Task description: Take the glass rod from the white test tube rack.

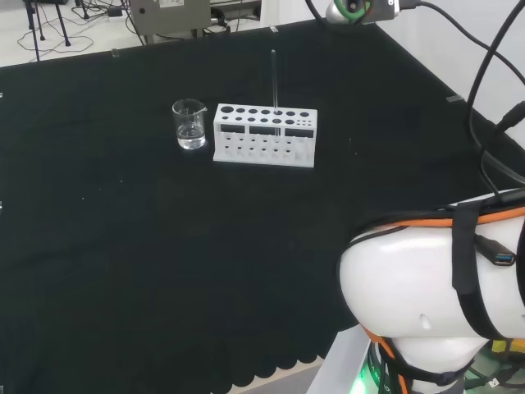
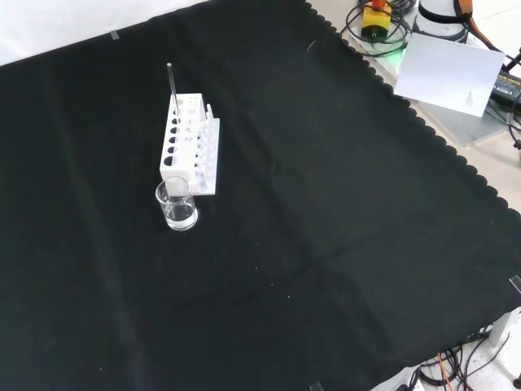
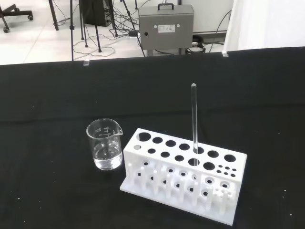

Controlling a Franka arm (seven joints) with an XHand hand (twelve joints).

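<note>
A white test tube rack (image 1: 264,135) (image 2: 188,146) (image 3: 183,174) stands on the black cloth. A thin clear glass rod (image 1: 275,82) (image 2: 172,88) (image 3: 194,121) stands upright in one of the rack's holes and rises well above it. In the head view the rod sits toward the rack's right half; in the front view it is at the rack's far end. The wrist view looks at the rack and rod from some distance, with nothing touching the rod.
A small clear glass beaker (image 1: 189,125) (image 2: 177,204) (image 3: 105,144) with a little clear liquid stands close beside the rack, to its left in the head view and nearer in the front view. The arm's white links (image 1: 426,295) fill the head view's lower right.
</note>
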